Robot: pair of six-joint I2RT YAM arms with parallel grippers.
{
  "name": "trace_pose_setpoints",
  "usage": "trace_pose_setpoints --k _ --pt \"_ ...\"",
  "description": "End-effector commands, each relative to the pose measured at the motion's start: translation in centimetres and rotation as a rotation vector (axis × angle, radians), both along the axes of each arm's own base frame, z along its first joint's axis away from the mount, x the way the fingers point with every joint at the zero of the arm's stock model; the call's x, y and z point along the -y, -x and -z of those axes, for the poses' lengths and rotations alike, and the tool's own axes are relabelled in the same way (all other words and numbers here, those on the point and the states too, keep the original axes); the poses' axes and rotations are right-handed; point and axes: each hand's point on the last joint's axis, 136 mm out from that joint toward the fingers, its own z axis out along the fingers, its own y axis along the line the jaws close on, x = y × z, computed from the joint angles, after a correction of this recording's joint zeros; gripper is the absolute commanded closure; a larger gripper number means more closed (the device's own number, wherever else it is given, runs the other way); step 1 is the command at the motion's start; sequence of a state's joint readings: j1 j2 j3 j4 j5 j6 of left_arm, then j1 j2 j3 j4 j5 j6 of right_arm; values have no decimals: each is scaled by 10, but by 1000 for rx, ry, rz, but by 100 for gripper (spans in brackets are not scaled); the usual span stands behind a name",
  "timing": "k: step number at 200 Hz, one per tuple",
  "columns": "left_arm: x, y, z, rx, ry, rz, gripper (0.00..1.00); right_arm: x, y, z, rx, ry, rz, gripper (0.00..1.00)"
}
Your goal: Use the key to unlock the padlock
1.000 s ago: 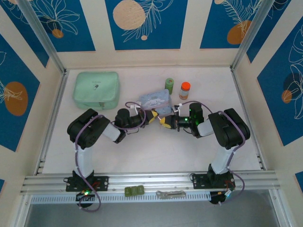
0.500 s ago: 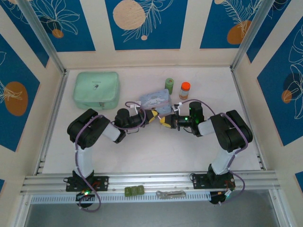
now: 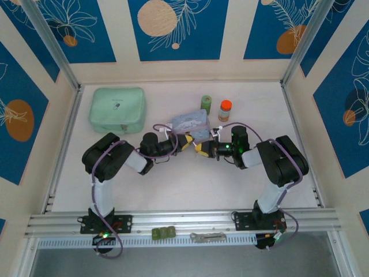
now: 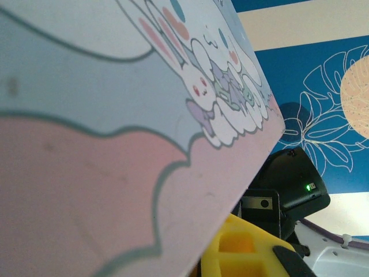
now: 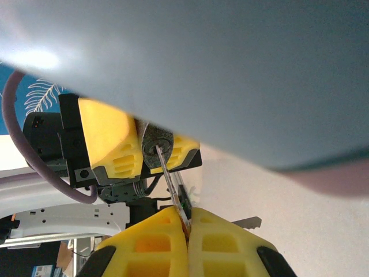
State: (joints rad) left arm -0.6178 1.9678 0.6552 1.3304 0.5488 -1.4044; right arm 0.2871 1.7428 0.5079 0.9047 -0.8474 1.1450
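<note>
Your right claw (image 5: 187, 226) pinches the key (image 5: 171, 187), its tip at the padlock (image 5: 156, 142) keyhole. Your left claw (image 5: 147, 157) clamps the padlock just beside the rabbit-printed tin (image 4: 115, 144), mid-surface (image 3: 173, 184).

The key (image 5: 169, 182) is thin, bright, glossy metal. The padlock (image 5: 157, 144), at eleven o'clock from it, looks dark and matt, perhaps rough-cast. The right gripper (image 5: 187, 225) is matt yellow moulded plastic. The printed tin (image 4: 86, 173) has a smooth satin sheen.
</note>
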Motion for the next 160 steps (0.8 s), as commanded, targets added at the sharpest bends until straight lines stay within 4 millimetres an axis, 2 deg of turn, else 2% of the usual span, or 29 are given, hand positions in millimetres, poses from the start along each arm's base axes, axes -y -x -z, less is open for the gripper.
trace_pose_setpoints --k 1,115,160 --pt "27 36 -19 68 56 174 100 -8 6 -15 60 -27 -40 100" --pt "16 25 -21 79 53 130 100 16 23 8 -12 31 11 100" --pt "19 22 -25 84 62 133 100 17 30 3 3 17 -8 100"
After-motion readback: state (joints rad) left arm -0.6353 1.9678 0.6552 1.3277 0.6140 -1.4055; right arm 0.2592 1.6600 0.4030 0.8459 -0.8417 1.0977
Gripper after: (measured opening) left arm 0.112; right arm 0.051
